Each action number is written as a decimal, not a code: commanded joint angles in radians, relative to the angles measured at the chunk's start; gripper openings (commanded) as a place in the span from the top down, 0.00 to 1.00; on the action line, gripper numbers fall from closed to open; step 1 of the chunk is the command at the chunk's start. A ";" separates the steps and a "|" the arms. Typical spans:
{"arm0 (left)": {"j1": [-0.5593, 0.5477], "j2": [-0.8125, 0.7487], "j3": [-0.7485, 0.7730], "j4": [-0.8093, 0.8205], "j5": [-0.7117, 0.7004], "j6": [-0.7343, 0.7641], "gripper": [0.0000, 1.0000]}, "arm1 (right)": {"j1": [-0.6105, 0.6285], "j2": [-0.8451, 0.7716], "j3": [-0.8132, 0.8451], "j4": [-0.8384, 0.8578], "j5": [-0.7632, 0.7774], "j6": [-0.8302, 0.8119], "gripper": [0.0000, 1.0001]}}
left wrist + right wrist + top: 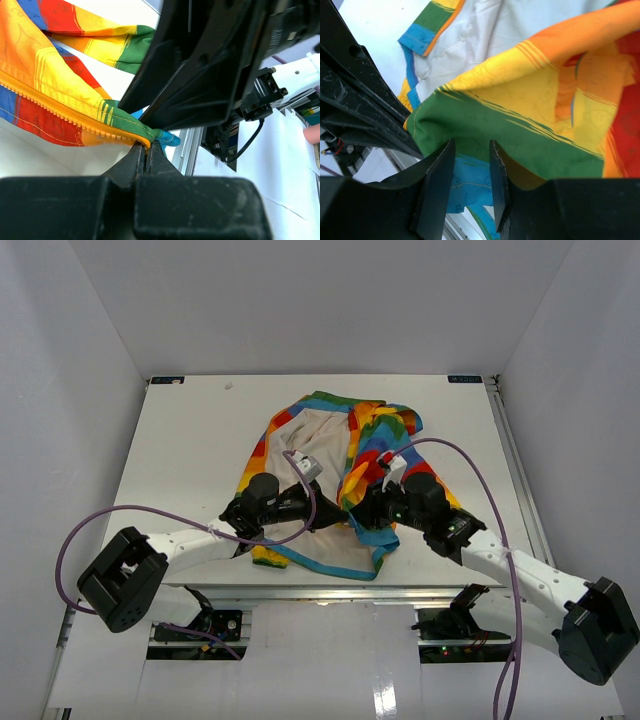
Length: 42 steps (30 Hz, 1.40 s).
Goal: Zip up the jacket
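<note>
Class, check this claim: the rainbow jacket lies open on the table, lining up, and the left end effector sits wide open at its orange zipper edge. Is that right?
Not quite. The left end effector is shut, not open: it pinches the orange zipper edge of the jacket, as the left wrist view shows. The rest holds.

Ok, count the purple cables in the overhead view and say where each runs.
2. One purple cable loops from the left arm to its wrist over the jacket; the second cable arcs from the right arm wrist down past its base.
</note>
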 commanded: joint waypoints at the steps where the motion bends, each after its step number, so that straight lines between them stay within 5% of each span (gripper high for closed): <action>1: 0.005 -0.023 0.016 -0.002 -0.005 -0.019 1.00 | 0.013 -0.116 0.083 -0.147 0.208 -0.043 0.62; 5: 0.005 -0.009 0.041 -0.058 -0.009 -0.027 1.00 | 0.018 -0.206 0.107 -0.191 0.230 -0.096 0.66; 8: 0.008 0.004 0.053 -0.076 -0.011 -0.033 1.00 | 0.029 -0.245 0.109 -0.168 0.102 -0.176 0.72; 20: 0.038 0.041 0.085 -0.108 0.082 -0.111 1.00 | 0.103 -0.180 0.142 -0.117 -0.147 -0.315 0.81; 42: 0.075 0.075 0.083 -0.036 0.235 -0.242 1.00 | 0.117 0.001 0.144 -0.140 -0.054 -0.325 0.75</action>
